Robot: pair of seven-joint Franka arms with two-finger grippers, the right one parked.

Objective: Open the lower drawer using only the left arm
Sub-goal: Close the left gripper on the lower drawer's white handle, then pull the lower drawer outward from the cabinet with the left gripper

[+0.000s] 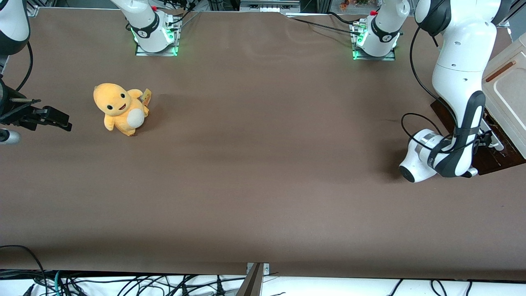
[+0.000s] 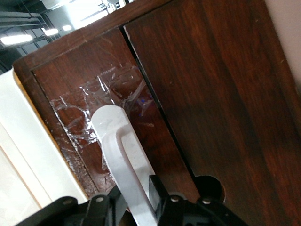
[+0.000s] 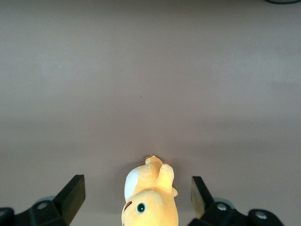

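Brown cloth covers the table point(image 1: 263, 185) in the front view, and nearest the camera, at the table's near edge, a small metal bracket point(image 1: 257, 271) juts up at mid-length. Farther in, toward the parked arm's end, a yellow-orange plush toy with a white belly point(image 1: 121, 109) lies on the cloth. At the working arm's end, the big white jointed left arm with dark grey joint sections point(image 1: 460, 94) bends down over the table edge, a black cable looping beside it. Its black two-finger gripper point(image 1: 487, 139) is at the dark brown glossy front of the lower drawer point(image 1: 499, 158), below the cream top panel with a brown slot point(image 1: 507, 88) of the cabinet.

From the left wrist, the gripper point(image 2: 141, 207) has its black fingers point(image 2: 157, 193) pressed on either side of the pale white-silver bar handle point(image 2: 120, 155), clamped on it. The handle stands off the drawer's dark wooden front point(image 2: 108, 108), where crinkled clear tape point(image 2: 84, 110) is stuck. A thin gap separates this front from a neighbouring dark wooden panel point(image 2: 221, 94) with a round notch.

From the right wrist, the plush toy point(image 3: 150, 195) lies on the cloth.
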